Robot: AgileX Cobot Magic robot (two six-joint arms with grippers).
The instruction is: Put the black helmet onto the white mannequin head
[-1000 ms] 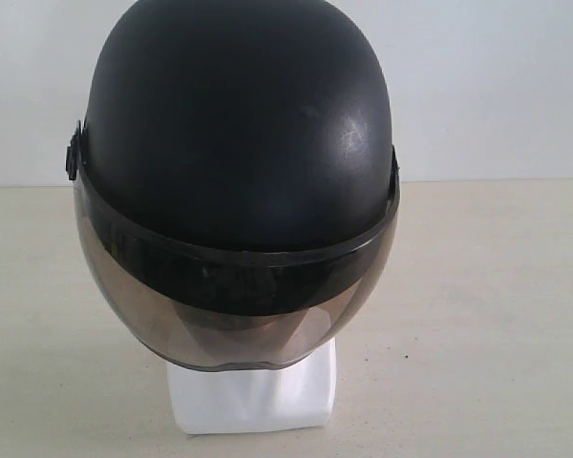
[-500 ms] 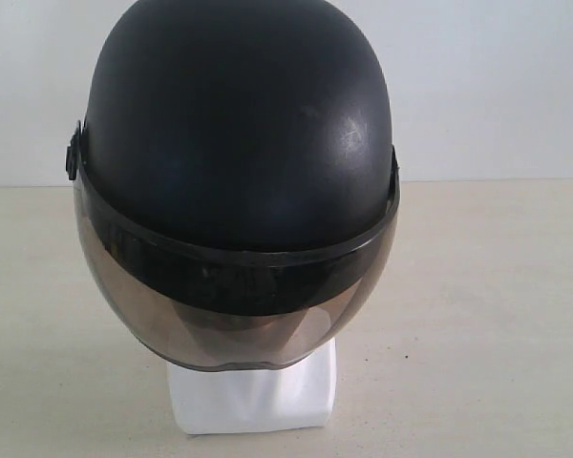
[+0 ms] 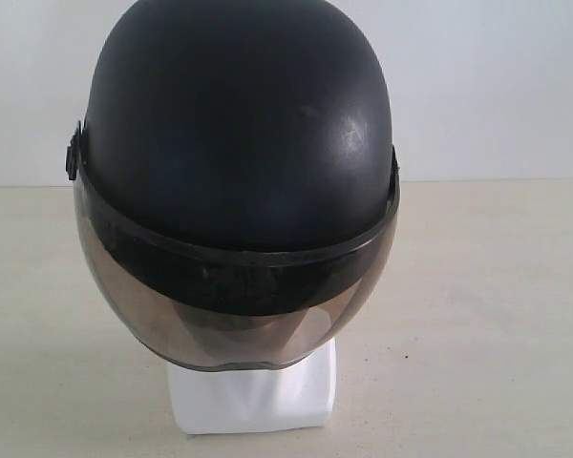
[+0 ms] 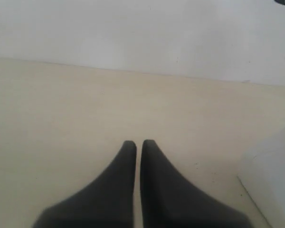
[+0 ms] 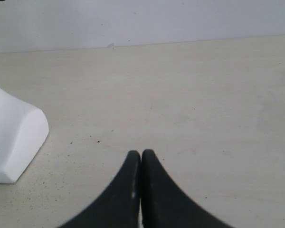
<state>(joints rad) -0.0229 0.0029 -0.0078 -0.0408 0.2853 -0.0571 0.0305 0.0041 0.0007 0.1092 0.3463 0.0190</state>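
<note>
Already seated: black helmet (image 3: 239,124) covers white mannequin head (image 3: 253,396).
Flanking its base, left end effector (image 4: 138,142) and right end effector (image 5: 141,153) sit closed, empty.

A pale beige table (image 3: 497,305) meets a plain white wall (image 3: 497,86).

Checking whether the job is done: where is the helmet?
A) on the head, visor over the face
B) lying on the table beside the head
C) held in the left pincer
A: the helmet sits on the head, whose white neck shows under the visor.
</note>
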